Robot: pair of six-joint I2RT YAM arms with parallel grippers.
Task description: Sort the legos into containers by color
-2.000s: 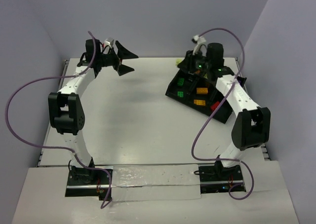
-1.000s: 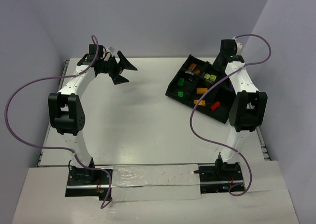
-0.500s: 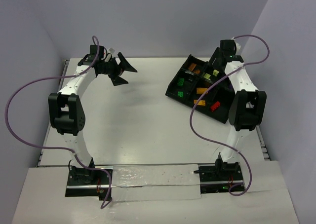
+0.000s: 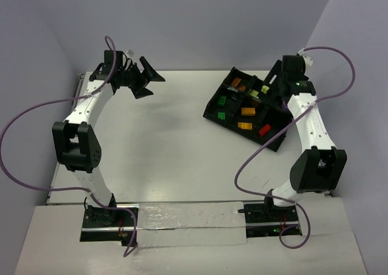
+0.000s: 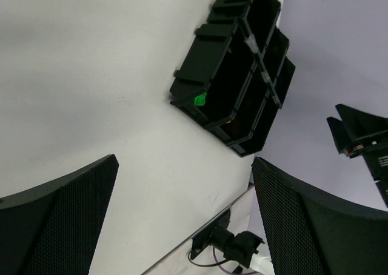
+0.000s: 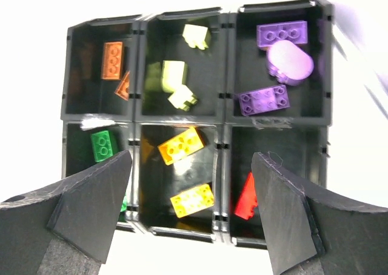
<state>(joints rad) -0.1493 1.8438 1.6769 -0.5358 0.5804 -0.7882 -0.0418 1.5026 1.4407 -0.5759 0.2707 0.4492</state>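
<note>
Legos (image 6: 180,146) lie grouped by colour in the compartments of the black tray (image 6: 182,13), far right on the table (image 4: 170,142) | I see the right gripper (image 6: 191,155) over the tray, jaws spread wide, empty | left gripper (image 5: 185,161) likewise spread, empty, at the far left, well apart.

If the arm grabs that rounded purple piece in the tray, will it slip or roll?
Probably stiff and light: the purple piece looks like hard moulded plastic. Its rounded edge may slip or twist when squeezed. It likely won't roll far, since the tray walls hem it in.
</note>
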